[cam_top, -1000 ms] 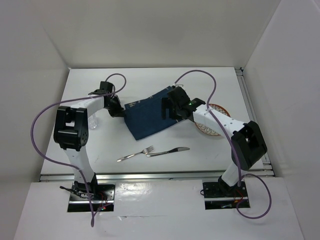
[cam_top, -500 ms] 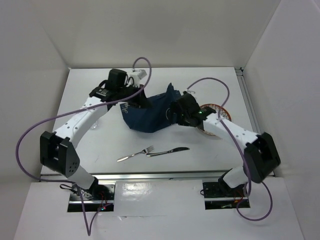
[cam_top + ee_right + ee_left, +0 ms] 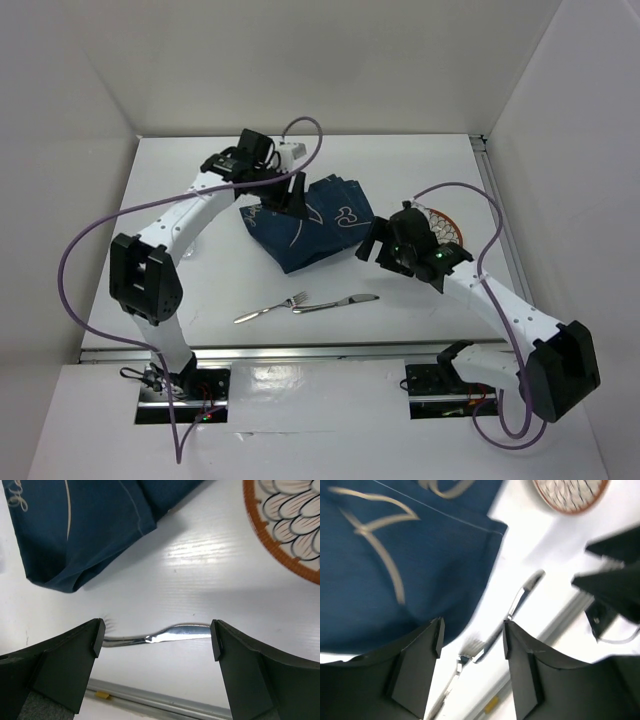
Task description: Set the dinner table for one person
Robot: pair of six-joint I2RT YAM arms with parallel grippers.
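Observation:
The white dinner table (image 3: pixel 200 295) carries a navy placemat (image 3: pixel 310 228) with a pale fish drawing, lying askew with its far corner folded over. My left gripper (image 3: pixel 291 196) hovers over the mat's far left part, open and holding nothing. In the left wrist view the left gripper (image 3: pixel 472 630) looks past the placemat (image 3: pixel 395 555) to the fork (image 3: pixel 470 651) and knife (image 3: pixel 522 594). My right gripper (image 3: pixel 377 246) is open beside the mat's right edge. The right gripper (image 3: pixel 157 635) hangs empty above the knife (image 3: pixel 175 632) on the bare table.
A patterned plate (image 3: pixel 445 222) with an orange rim sits right of the mat, partly behind the right arm. The fork (image 3: pixel 270 308) and knife (image 3: pixel 337 303) lie near the front rail (image 3: pixel 300 350). A clear glass (image 3: pixel 188 250) stands by the left arm.
The left gripper has opened and let go of the placemat, which now lies flatter. The right arm has drawn back to the right, off the mat.

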